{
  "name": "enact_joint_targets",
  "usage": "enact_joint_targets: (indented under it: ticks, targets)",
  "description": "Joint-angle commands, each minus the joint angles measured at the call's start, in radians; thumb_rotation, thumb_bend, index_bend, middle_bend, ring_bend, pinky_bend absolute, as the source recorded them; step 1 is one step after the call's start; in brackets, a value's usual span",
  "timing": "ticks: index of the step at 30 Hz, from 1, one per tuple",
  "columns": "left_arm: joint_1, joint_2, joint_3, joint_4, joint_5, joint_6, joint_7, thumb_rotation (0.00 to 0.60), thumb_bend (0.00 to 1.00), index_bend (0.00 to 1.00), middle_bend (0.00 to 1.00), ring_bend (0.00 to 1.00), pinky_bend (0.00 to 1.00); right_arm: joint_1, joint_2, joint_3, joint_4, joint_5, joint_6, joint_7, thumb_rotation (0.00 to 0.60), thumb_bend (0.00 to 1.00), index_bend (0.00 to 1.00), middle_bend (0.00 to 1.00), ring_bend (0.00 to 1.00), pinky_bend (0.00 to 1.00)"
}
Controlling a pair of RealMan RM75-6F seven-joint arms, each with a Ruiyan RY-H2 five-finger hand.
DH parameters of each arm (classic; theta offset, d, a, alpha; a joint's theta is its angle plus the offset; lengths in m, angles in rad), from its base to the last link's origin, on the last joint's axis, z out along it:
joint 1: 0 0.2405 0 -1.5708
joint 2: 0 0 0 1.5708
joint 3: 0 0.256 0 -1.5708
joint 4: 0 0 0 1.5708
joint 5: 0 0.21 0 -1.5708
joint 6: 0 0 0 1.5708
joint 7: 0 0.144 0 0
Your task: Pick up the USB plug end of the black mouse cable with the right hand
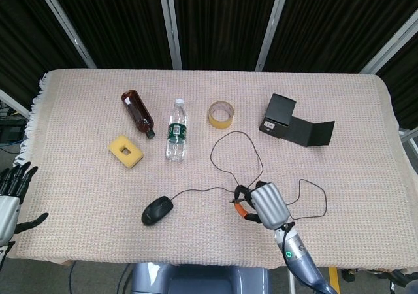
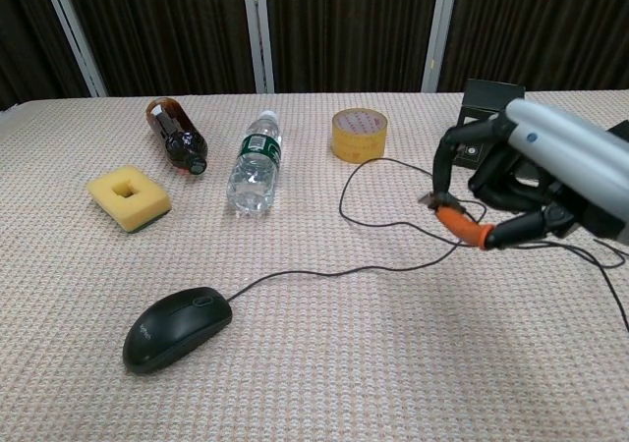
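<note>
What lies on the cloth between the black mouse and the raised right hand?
Only the mouse's own cable, running from the mouse towards the right hand; otherwise bare cloth, clearest in the chest view.

Bench (image 1: 78, 189) covered in beige woven cloth (image 1: 339, 98), frayed fringe along 9 o'clock edge. Behind, at 12 o'clock, black curtains (image 1: 222, 19) split by pale metal struts (image 1: 171, 23). Even overhead light, soft shadows.
</note>
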Motion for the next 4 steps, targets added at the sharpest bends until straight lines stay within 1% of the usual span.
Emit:
enact_joint_targets:
  ticks: [1,4]
  targets:
    - [0.002,0.003,0.000,-0.001,0.003,0.006,-0.006,0.600,0.08,0.00,0.00,0.00,0.00,-0.021,-0.011,0.024,0.005,-0.014,0.043,0.054,0.600,0.47,0.64,1.00,0.96,0.71]
    - [0.002,0.005,0.003,0.001,0.006,0.004,-0.010,0.600,0.08,0.00,0.00,0.00,0.00,-0.029,-0.017,0.024,0.002,-0.015,0.057,0.072,0.600,0.47,0.64,1.00,0.96,0.71]
